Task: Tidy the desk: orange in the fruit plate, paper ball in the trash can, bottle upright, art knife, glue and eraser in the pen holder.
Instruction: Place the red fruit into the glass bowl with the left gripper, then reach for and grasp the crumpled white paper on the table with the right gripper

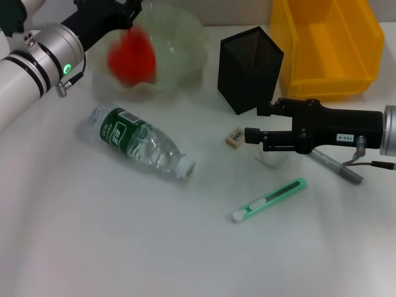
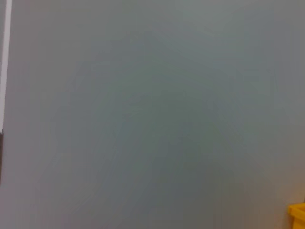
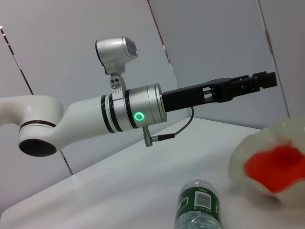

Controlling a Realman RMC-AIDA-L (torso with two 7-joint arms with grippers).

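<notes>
left gripper (image 1: pixel 127 9) raised far-left; right gripper (image 1: pixel 252 135) low, level

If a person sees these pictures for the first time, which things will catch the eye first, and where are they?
First the orange, bright inside the clear fruit plate at the far left, with the left gripper above it. Next the yellow bin at the far right, and the bottle lying on its side on the white table.
</notes>
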